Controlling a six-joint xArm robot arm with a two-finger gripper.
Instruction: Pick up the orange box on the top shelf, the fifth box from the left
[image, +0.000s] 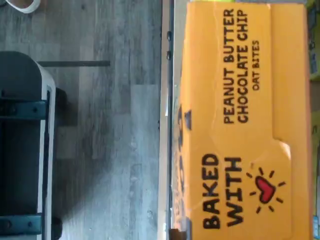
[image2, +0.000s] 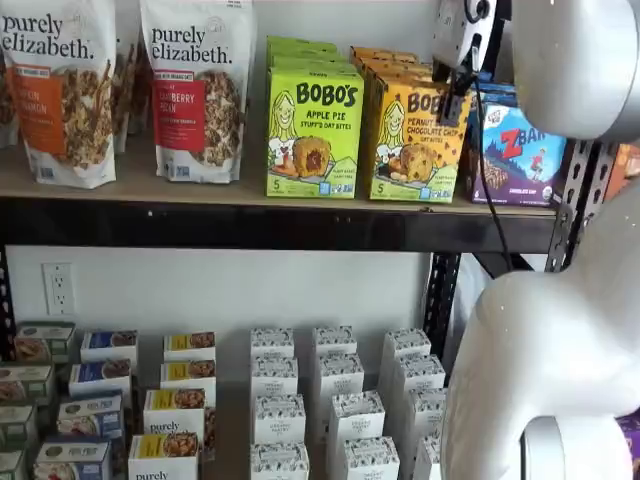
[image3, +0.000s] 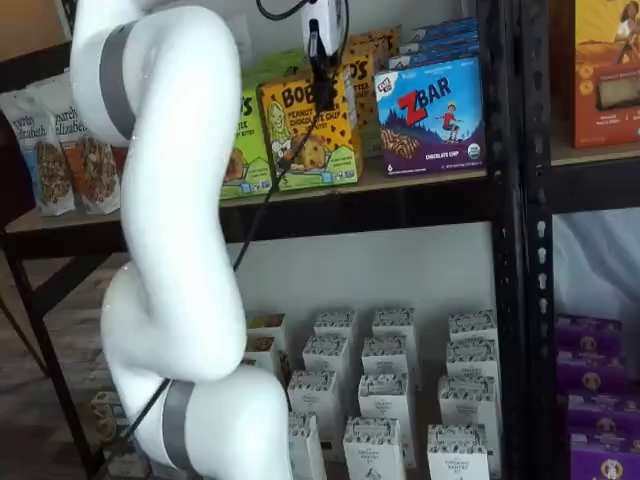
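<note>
Grey wood-look floor and a white back wall behind black metal racking; the top shelf (image2: 150, 185) is a tan board on a black front beam. Gripper (image3: 323, 75) comes in from above with its black fingers closed down on the upper edge of the orange box (image2: 418, 135), fully clamped, no gap showing in either shelf view. Box is directly under the fingers and sits on the board, bottom edge not visibly lifted. Wrist view shows its top face right below the camera, "PEANUT BUTTER CHOCOLATE CHIP OAT BITES" readable.

Neighbours relative to the gripper: green Bobo's box (image2: 313, 130) just beside the held box on one side, blue ZBar box (image2: 520, 150) just beside it on the other. More orange boxes stand behind the gripped one. Granola bags (image2: 195, 85) are well apart from the fingers. Lower shelf holds small white cartons (image2: 335, 400), far below.

Risks, judged from here: grip is only on the top flap area, thin cardboard, so it could crush or slip out when lifted. Pulling out at a tilt could drag the green or ZBar box along or tip them off the front beam. Cable (image3: 262, 210) hangs across the box front and could snag. Cannot tell how deep the fingers reach past the edge.
</note>
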